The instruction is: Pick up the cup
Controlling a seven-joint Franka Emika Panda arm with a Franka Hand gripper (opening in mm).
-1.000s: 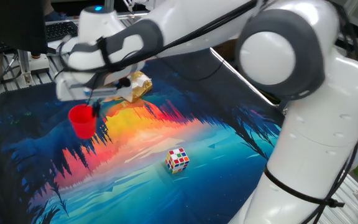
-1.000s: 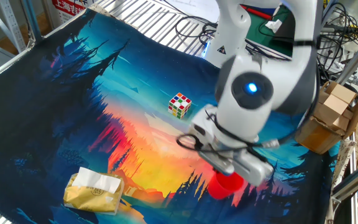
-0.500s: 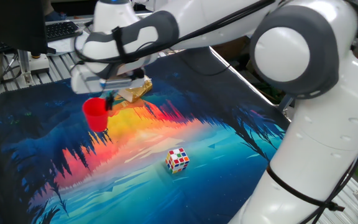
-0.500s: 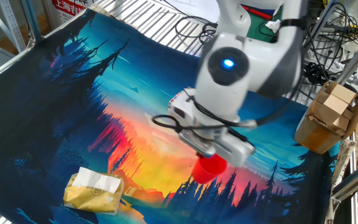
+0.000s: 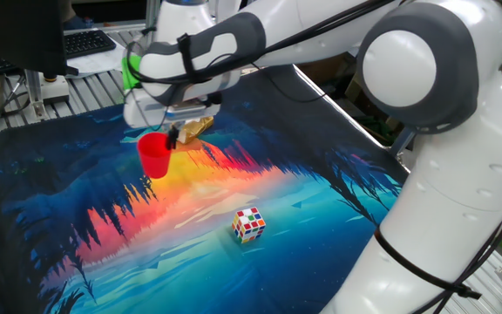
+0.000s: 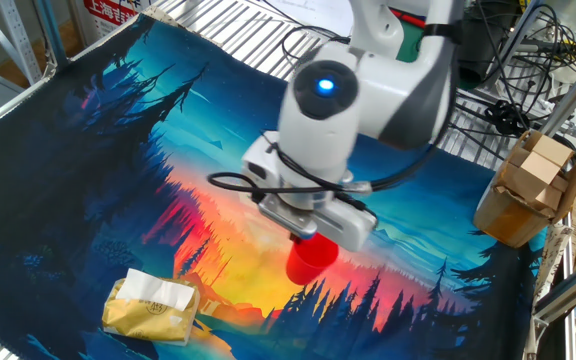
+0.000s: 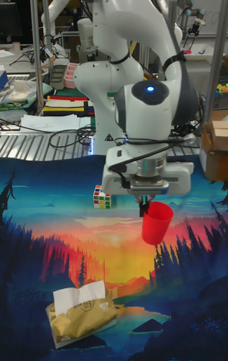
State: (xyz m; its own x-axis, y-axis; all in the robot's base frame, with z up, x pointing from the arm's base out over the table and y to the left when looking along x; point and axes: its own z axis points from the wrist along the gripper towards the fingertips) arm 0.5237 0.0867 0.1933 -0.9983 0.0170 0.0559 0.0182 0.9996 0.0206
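Cup (image 7: 156, 222) aloft in the jaws; cube (image 7: 102, 197) behind — tissue pack (image 7: 80, 315) in front

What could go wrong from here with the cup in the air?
1. The gripper pinches the red cup only at its rim, and the cup hangs tilted, so it could slip or twist out.
2. If it drops, it lands on the printed cloth and may roll towards the tissue pack or the cube.
3. The arm hides the grip in one fixed view, so a slip may be hard to spot there.
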